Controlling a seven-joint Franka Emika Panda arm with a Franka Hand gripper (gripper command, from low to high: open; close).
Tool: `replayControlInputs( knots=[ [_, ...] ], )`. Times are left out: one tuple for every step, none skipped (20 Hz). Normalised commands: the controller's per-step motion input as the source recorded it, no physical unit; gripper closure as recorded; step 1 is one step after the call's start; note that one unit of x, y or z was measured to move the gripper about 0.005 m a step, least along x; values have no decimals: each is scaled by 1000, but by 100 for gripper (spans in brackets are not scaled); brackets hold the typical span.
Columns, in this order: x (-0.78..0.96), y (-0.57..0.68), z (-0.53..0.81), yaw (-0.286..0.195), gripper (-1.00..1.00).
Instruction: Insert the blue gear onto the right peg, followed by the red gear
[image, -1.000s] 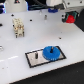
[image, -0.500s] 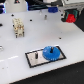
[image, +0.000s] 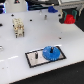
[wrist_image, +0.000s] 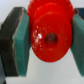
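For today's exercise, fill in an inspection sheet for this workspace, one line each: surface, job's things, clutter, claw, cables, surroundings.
Surface: white table, lit brightly, with glare.
Job's things: blue gear sits on the black-rimmed grey plate, at the plate's end toward the exterior view's right; a thin dark peg stands free beside it. Red gear is held off the table.
Clutter: a small beige blocky object stands on the table, away from the plate.
Claw: claw is shut on the red gear, its teal pads pressing both sides.
Cables: dark cables behind the table, along the top of the exterior view.
Surroundings: blurred dark shapes behind the table; cannot tell what they are.
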Motion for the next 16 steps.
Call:
replayControlInputs(
  knots=[
    [740,-270,314,0,100],
    [736,-269,297,0,100],
    [732,-267,275,0,100],
    [756,-254,226,0,100],
    [758,-258,206,0,100],
    [753,-266,185,0,100],
    [750,-266,166,0,100],
    [745,-271,155,0,100],
    [743,-271,148,0,100],
    [741,-273,143,0,100],
    [740,-275,138,0,100],
    [745,-275,130,0,100],
    [745,-270,123,0,100],
    [719,-265,79,0,100],
    [709,-265,64,0,100],
    [681,-261,41,0,100]
  ],
)
